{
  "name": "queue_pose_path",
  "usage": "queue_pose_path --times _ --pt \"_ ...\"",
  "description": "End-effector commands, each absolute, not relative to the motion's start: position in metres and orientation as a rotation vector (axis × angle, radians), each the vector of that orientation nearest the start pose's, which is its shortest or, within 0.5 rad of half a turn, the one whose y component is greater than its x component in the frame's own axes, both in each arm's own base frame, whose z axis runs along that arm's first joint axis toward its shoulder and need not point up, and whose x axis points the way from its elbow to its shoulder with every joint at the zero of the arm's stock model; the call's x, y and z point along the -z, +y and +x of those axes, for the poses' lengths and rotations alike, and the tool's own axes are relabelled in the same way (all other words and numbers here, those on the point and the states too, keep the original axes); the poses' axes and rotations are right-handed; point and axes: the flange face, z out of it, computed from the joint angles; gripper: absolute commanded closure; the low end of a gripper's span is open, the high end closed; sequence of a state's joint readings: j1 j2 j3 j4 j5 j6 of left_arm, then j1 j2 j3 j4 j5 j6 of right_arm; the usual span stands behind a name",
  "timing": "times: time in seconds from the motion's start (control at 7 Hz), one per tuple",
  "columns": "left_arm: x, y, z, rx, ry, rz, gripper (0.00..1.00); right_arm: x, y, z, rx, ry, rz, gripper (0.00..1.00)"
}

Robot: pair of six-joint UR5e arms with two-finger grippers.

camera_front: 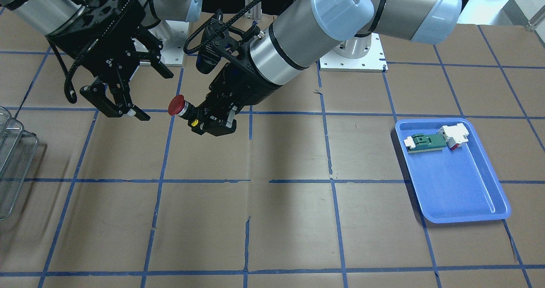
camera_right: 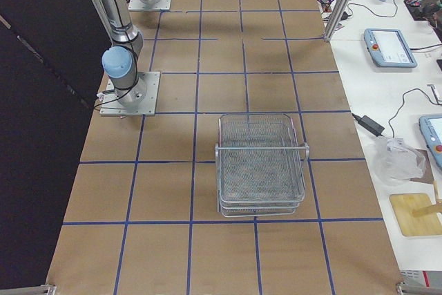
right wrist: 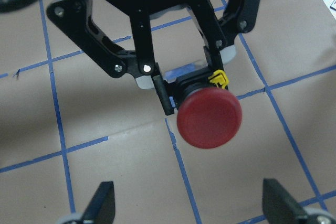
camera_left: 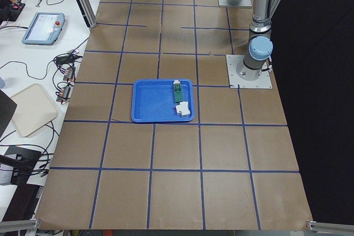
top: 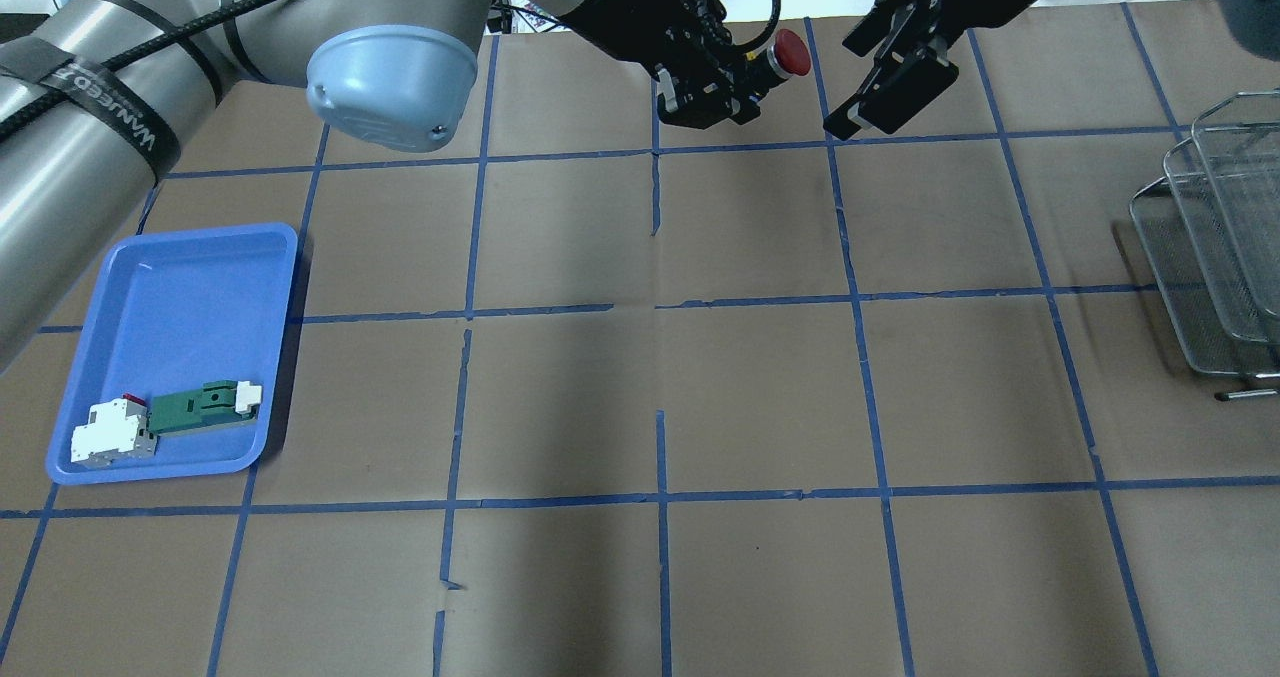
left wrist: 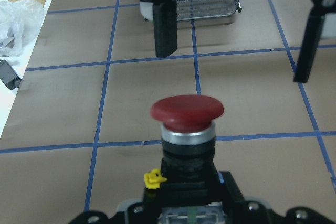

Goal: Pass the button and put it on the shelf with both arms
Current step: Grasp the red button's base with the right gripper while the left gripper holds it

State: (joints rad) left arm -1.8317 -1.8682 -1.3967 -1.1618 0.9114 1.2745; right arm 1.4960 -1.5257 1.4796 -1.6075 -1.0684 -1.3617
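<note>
Button [right wrist: 209, 117] in left end effector [right wrist: 194, 90], right end effector [right wrist: 190, 200] opposite, apart

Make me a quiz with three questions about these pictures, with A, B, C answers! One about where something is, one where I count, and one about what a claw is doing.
1. Where is the red button?
A) in the blue tray
B) in the left claw
C) in the right claw

2. How many parts lie in the blue tray?
A) none
B) five
C) two

3. How is the right claw?
A) open, holding nothing
B) shut on the button
C) shut on a green part

Answers:
1 B: the left claw's fingers clamp the button's black body, up in the air.
2 C: only a green-and-white piece and a white block lie there.
3 A: its fingers stand wide apart with nothing between them, facing the red cap.
</note>
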Motion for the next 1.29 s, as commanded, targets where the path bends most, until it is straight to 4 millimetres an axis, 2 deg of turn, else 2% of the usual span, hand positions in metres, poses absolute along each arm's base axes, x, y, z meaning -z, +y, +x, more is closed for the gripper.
queue_pose_path --times 0.0,0.29,0.43,0.57,1.14 --pt "-0.484 -0.549 -0.358 -0.773 -1.758 -1.913 1.0 -0.537 -0.533 0.143 0.669 2.135 -1.776 0.0" --pt "-0.488 -0.546 -0.359 -0.782 -1.752 -1.916 1.0 -0.539 -0.534 0.141 0.73 2.047 -1.844 0.0" --pt "-0.488 -0.546 -0.359 -0.787 -1.74 -1.904 1.0 -0.543 -0.534 0.141 0.799 1.985 -1.772 0.0" --pt "-0.486 -0.547 -0.36 -0.785 -1.736 -1.9 1.0 -0.55 -0.53 0.141 0.821 1.978 -1.772 0.0" --pt "-0.492 -0.542 -0.358 -0.794 -1.734 -1.897 1.0 -0.532 -0.523 0.145 0.758 1.965 -1.736 0.0"
